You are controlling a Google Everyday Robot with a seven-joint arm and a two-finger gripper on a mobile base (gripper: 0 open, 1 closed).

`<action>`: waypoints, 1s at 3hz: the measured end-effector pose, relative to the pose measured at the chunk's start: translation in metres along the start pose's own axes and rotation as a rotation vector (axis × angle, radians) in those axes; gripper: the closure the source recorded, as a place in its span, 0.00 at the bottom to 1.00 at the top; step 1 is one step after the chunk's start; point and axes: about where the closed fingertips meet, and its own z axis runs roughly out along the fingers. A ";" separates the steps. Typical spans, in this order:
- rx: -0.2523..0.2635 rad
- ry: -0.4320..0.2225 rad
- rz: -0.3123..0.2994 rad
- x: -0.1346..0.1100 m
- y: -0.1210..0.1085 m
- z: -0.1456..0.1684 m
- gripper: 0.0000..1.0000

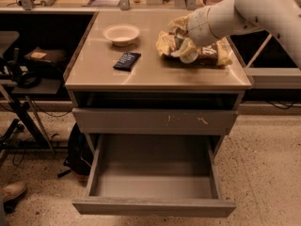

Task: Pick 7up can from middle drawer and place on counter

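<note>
The gripper sat low over the far right part of the counter, at the end of a pale arm that reached in from the upper right. It was above the left part of a crumpled snack bag that lay along the counter's right side. The gripper was closed, but whether it was holding anything could not be told; a pale rounded shape showed at its near side, but what it was could not be made out.

The 7up can could not be picked out with any certainty, neither at the gripper nor in the cabinet, and no green-and-silver label was legible.

On the left half of the counter a shallow cream bowl stood toward the far edge. Nearer and just to its right a small dark blue packet lay flat, its pale print too small to read. The bag's markings were likewise unreadable.

Below the counter ran a dark open slot, then a closed grey drawer front with pale scratch marks right of centre. Under that the middle drawer was pulled far out toward the near side, its plain front panel unmarked and its grey floor in view.

Beyond the counter a cluttered rear shelf crossed the far side, and a tan shoe rested on the speckled floor at the near left
</note>
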 end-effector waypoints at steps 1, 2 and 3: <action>-0.112 -0.169 0.010 -0.040 0.023 0.021 1.00; -0.157 -0.332 -0.010 -0.087 0.035 0.020 1.00; -0.194 -0.429 -0.014 -0.110 0.043 0.030 1.00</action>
